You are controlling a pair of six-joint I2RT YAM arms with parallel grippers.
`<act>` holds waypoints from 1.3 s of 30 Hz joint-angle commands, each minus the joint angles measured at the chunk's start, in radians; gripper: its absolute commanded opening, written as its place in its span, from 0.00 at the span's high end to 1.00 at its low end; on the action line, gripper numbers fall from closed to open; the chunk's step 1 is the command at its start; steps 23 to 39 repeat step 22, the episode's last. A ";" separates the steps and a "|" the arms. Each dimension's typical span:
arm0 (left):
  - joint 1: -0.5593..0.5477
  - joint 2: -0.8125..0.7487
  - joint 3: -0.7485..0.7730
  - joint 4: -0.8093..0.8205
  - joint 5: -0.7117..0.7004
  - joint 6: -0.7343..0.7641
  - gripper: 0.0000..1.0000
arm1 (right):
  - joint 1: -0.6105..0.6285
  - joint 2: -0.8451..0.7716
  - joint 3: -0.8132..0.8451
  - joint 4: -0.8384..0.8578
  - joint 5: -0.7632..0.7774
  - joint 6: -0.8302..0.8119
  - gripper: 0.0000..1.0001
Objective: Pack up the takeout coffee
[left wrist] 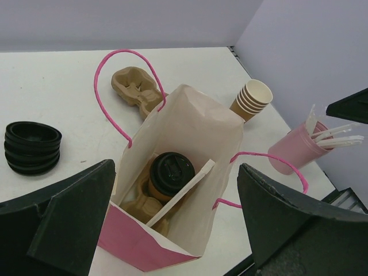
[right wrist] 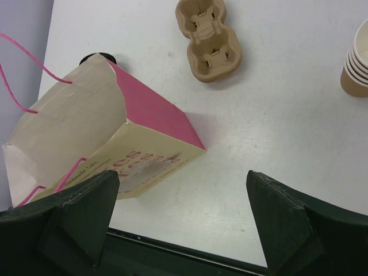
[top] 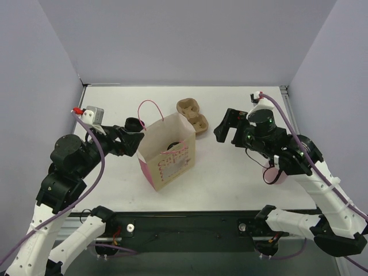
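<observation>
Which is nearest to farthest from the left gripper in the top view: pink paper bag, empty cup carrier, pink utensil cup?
1. pink paper bag: right at the tips of the left gripper, mid-table.
2. empty cup carrier: beyond the bag, toward the back of the table.
3. pink utensil cup: far right side, partly hidden.

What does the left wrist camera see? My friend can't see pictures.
A lidded takeout coffee sits in a cardboard carrier inside an open pink paper bag, just below the open left tool. Around the bag are stacked black lids, stacked tan cups, an empty carrier and a pink cup of white sticks.
</observation>
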 commanded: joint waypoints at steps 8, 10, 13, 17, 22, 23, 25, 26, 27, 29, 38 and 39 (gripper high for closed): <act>0.000 -0.012 -0.034 0.100 0.015 -0.060 0.03 | 0.003 -0.127 -0.095 0.132 0.038 -0.004 0.00; 0.000 -0.010 -0.040 0.106 0.016 -0.060 0.03 | 0.001 -0.133 -0.095 0.132 0.043 -0.013 0.00; 0.000 -0.007 -0.046 0.115 0.016 -0.062 0.03 | 0.000 -0.138 -0.099 0.135 0.047 -0.019 0.00; 0.000 -0.001 -0.041 0.126 0.024 -0.062 0.03 | 0.001 -0.139 -0.103 0.139 0.061 0.004 0.00; -0.001 0.010 -0.037 0.132 0.044 -0.051 0.03 | 0.001 -0.138 -0.118 0.142 0.078 0.004 0.00; -0.001 0.010 -0.037 0.132 0.044 -0.051 0.03 | 0.001 -0.138 -0.118 0.142 0.078 0.004 0.00; -0.001 0.010 -0.037 0.132 0.044 -0.051 0.03 | 0.001 -0.138 -0.118 0.142 0.078 0.004 0.00; -0.001 0.010 -0.037 0.132 0.044 -0.051 0.03 | 0.001 -0.138 -0.118 0.142 0.078 0.004 0.00; -0.001 0.010 -0.037 0.132 0.044 -0.051 0.03 | 0.001 -0.138 -0.118 0.142 0.078 0.004 0.00; -0.001 0.010 -0.037 0.132 0.044 -0.051 0.03 | 0.001 -0.138 -0.118 0.142 0.078 0.004 0.00; -0.001 0.010 -0.037 0.132 0.044 -0.051 0.03 | 0.001 -0.138 -0.118 0.142 0.078 0.004 0.00; -0.001 0.010 -0.037 0.132 0.044 -0.051 0.03 | 0.001 -0.138 -0.118 0.142 0.078 0.004 0.00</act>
